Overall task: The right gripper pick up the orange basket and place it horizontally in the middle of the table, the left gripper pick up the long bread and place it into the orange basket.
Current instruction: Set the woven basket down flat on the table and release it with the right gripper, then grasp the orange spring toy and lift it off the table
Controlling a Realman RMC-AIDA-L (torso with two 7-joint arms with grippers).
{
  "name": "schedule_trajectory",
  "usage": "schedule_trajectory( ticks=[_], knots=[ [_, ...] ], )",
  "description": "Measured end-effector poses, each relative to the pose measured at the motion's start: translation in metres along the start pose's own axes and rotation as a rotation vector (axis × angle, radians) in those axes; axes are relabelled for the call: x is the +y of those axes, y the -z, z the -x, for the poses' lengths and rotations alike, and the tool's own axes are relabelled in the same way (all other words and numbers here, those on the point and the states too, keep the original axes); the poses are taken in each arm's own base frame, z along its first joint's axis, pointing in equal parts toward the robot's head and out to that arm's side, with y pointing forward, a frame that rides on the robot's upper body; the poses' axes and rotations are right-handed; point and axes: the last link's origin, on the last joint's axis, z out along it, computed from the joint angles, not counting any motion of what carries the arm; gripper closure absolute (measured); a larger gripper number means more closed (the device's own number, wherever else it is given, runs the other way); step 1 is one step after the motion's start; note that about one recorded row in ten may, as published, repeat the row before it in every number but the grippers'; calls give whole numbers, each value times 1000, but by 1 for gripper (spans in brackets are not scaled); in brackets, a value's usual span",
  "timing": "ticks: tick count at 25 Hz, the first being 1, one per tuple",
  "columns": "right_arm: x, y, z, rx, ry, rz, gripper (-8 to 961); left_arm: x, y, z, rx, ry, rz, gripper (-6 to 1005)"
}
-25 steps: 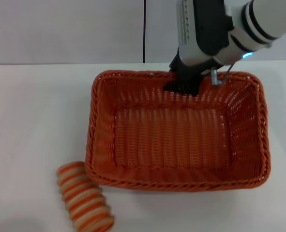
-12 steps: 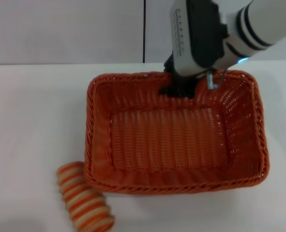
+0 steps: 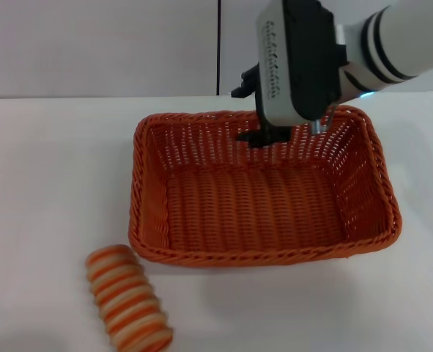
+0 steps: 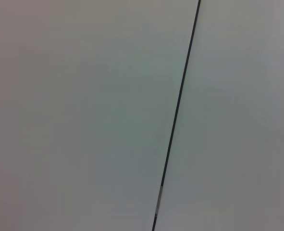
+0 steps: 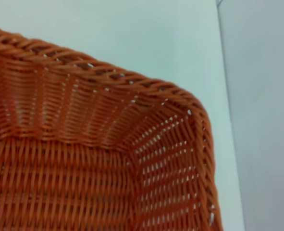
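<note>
My right gripper (image 3: 264,126) has let go of the far rim of the orange basket (image 3: 260,253), which rests flat on the table (image 3: 47,183), while only my head view shows the long bread (image 3: 127,298) near the basket's front-left corner.

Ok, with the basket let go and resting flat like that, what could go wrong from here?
1. The right end effector has just let go of the far wall of the orange basket, which rests flat; the thin woven rim could slip or the basket could swing.
2. The long bread lies just off the basket's near left corner; a low pass or set-down there might knock it.
3. The left end effector is out of view, its wrist camera showing only wall, so its clearance can't be checked.
</note>
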Motion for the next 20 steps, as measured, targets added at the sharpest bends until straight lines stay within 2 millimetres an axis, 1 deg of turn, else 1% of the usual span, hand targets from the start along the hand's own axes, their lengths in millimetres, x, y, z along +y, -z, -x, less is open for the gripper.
schedule_trajectory(
  ticks=[1,2,4,5,6,7,8,10,11,12,14,15,16,17,20],
  knots=[
    [2,6,1,-12,4,-23,398,-1,1,-1,-1,-3,-1,251],
    [2,6,1,-12,4,-23,371,-1,1,-1,-1,-3,-1,251],
    [5,14,2,-31,3,-51,315,-2,3,-2,0,-7,-2,251],
    [6,19,3,-46,1,-71,315,-2,4,-2,3,-8,-2,251],
    [8,30,5,-83,-12,-104,315,-1,8,-5,10,-10,0,251],
    [8,30,5,-83,-12,-104,315,-1,8,-5,10,-10,0,251],
    [10,35,7,-116,-24,-117,315,-1,13,-7,19,-15,4,251],
    [13,47,11,-194,-52,-138,315,-2,17,-10,24,-19,6,251],
    [17,59,14,-311,-98,-152,315,-2,21,-13,31,-26,18,251],
    [17,59,14,-311,-98,-152,315,-2,21,-13,31,-26,18,251],
    [21,68,12,-409,-146,-164,315,0,24,-18,38,-36,63,251],
    [22,74,10,-462,-182,-173,315,1,25,-21,38,-38,84,251],
    [24,83,2,-565,-267,-191,315,1,25,-25,21,-29,144,251],
    [24,83,2,-565,-267,-191,315,1,25,-25,21,-29,144,251],
    [29,89,-21,-686,-428,-217,315,2,23,-28,-30,-8,231,251]
  ],
)
